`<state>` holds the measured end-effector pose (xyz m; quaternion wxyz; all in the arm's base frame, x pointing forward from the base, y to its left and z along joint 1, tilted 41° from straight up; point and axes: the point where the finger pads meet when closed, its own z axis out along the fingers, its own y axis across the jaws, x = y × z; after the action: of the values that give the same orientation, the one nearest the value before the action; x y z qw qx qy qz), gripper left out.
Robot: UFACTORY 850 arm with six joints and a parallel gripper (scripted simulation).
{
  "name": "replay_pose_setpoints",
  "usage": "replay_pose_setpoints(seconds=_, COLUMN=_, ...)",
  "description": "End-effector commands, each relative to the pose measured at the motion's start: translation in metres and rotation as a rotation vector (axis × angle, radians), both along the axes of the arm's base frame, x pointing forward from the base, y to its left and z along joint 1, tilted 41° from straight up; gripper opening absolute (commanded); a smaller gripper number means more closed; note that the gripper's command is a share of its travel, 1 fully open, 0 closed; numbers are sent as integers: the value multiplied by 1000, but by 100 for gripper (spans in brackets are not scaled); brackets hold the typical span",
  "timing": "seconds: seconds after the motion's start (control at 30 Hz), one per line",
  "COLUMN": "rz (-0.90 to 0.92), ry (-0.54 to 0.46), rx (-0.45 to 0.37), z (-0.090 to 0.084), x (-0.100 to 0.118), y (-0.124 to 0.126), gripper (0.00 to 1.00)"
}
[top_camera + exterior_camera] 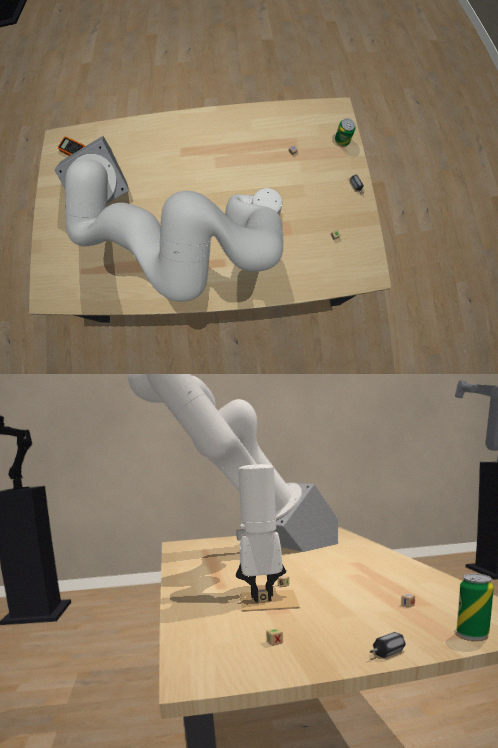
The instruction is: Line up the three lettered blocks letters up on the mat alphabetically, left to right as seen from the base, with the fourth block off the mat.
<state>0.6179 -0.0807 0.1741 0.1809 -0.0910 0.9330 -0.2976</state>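
Observation:
In the exterior view my gripper (261, 594) points straight down over the tan mat (270, 603) and is shut on a wooden block marked O (262, 595), which rests on the mat. A second block (284, 581) sits at the mat's far edge, just behind and right of the gripper. A block with a red X on its side and green on top (275, 637) lies off the mat towards the table's front; it also shows in the top view (336, 235). A fourth block (408, 600) lies far right, in the top view too (293, 150). In the top view my arm hides the mat and gripper.
A green soda can (474, 613) stands at the right table edge, also in the top view (345, 131). A small dark cylinder (388, 645) (356, 183) lies near the front right. An orange meter (70, 146) lies beside my base (92, 167).

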Motion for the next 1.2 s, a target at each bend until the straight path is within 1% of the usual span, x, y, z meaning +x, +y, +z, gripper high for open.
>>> replay_pose_setpoints(seconds=0.0, rz=0, ry=-1, rx=0, z=1, x=0, y=0, gripper=23)
replay_pose_setpoints(seconds=0.6, rz=0, ry=-1, rx=0, z=1, x=0, y=0, gripper=23)
replay_pose_setpoints(seconds=0.7, rz=0, ry=-1, rx=0, z=3, x=-1, y=2, gripper=23)
replay_pose_setpoints(seconds=0.83, rz=0, ry=-1, rx=0, z=17, x=-8, y=12, gripper=23)
replay_pose_setpoints(seconds=1.03, rz=0, ry=-1, rx=0, z=50, x=-25, y=35, gripper=23)
replay_pose_setpoints(seconds=1.1, rz=0, ry=-1, rx=0, z=50, x=-25, y=35, gripper=23)
replay_pose_setpoints(seconds=1.17, rz=0, ry=-1, rx=0, z=61, x=-31, y=42, gripper=23)
